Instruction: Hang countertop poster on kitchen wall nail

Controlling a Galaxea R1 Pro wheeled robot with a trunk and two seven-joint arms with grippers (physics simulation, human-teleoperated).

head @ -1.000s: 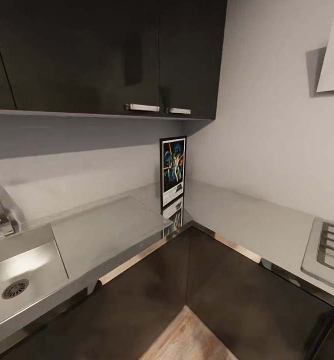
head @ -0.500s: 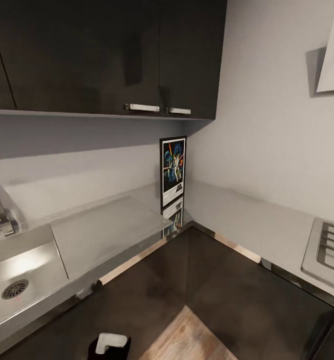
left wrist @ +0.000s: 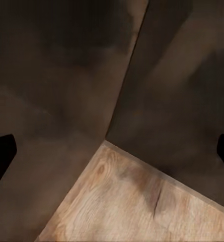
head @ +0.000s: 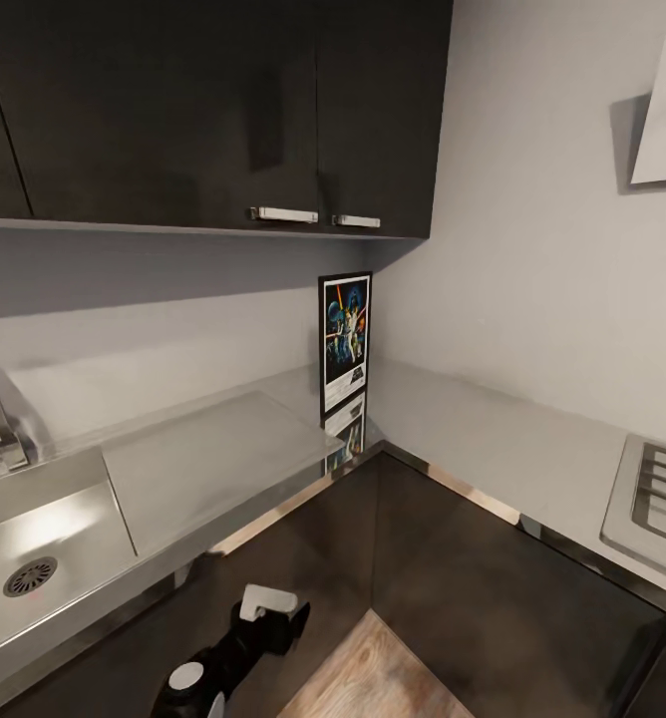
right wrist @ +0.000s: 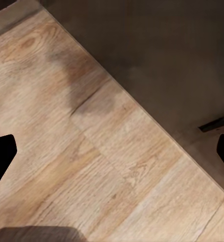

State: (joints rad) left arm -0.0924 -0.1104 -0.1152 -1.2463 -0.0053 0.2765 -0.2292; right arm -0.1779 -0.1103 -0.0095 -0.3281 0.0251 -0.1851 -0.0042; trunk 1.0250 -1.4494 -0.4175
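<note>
Raising my left arm (head: 228,653) in front of the dark lower cabinets (head: 453,588), below the countertop (head: 213,459) edge, wrist angled up toward the corner. Left gripper (left wrist: 112,151) jaws spread wide, nothing between them, fingertips at the wrist view's edges over the wood floor (left wrist: 137,201). Right gripper (right wrist: 112,151) also spread wide, pointing down at the floor, probably low by my side. Poster (head: 345,342) stands upright on the countertop in the corner, leaning against the wall, well apart from both grippers.
</note>
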